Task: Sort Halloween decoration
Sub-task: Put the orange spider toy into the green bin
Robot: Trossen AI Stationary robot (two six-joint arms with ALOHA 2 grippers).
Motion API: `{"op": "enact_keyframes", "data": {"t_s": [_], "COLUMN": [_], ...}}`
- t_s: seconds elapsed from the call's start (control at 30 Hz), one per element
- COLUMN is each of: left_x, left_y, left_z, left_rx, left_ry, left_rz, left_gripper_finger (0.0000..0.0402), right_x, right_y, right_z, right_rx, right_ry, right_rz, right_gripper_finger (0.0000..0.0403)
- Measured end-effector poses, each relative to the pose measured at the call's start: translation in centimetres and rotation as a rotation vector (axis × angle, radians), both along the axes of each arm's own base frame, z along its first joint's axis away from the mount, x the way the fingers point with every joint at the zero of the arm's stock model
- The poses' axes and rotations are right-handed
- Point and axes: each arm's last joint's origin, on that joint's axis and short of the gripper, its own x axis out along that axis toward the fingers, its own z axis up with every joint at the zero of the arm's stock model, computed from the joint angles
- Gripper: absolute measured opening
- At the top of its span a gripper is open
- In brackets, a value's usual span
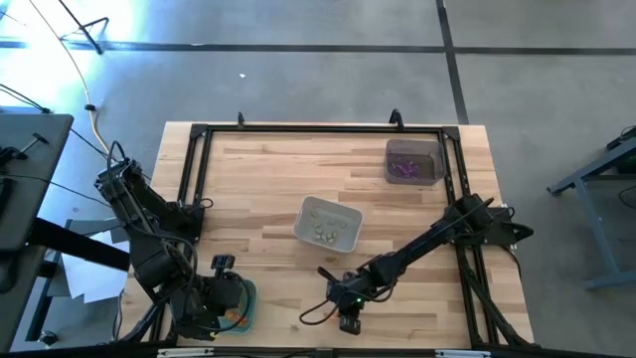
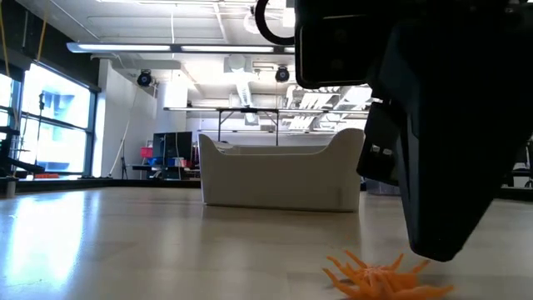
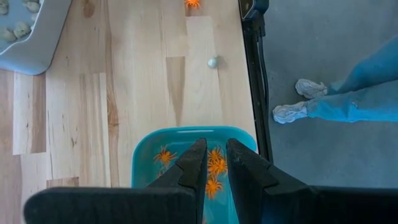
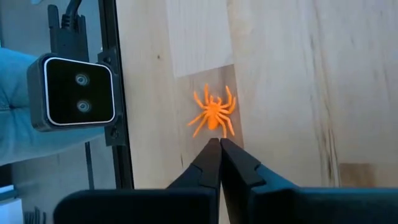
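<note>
An orange spider [image 4: 213, 116] lies flat on the wood near the table's front edge, also low in the low view, orange spider [image 2: 381, 280]. My right gripper [image 4: 219, 143] is shut, its tips right at the spider's near side. At the front left my left gripper [image 3: 216, 155] hangs over a teal tray [image 3: 144, 163] that holds several orange spiders [image 3: 215, 167]. Its fingers stand slightly apart with nothing between them. A white tray [image 1: 328, 221] holds pale trinkets and a grey tray [image 1: 412, 161] holds purple ones. My right gripper comes slanting down from the table's right, its shut fingertips [image 4: 211, 147] at the spider's near legs [image 4: 229, 129]. Whether a leg is caught between them, I cannot tell. The spider rests on the table.
A small pale ball [image 3: 212, 62] lies loose on the wood. The low camera [image 4: 78, 93] sits on the black frame at the front edge, beside my right gripper. A person's legs and shoes [image 3: 297, 99] show on the floor beyond the table's edge.
</note>
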Motion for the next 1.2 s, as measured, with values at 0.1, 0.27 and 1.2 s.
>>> {"op": "enact_keyframes", "data": {"t_s": [0.1,0.27,1.2], "left_x": [0.0,0.0,0.4], "left_y": [0.0,0.0,1.5], "left_z": [0.0,0.0,-0.3], "left_rx": [0.000,0.001,0.178], "left_ry": [0.000,0.000,-0.029], "left_rz": [0.000,0.000,0.026], "left_gripper_finger": [0.0049,0.0049,0.0049], "right_x": [0.1,0.3,-12.3], "right_y": [-0.2,-0.6,-12.5], "right_z": [0.0,0.0,18.5], "right_rx": [0.003,0.016,-0.309], "right_ry": [0.001,0.008,0.024], "right_rz": [-0.002,-0.005,0.018], "right_gripper_finger": [0.0001,0.0000,0.0000]}}
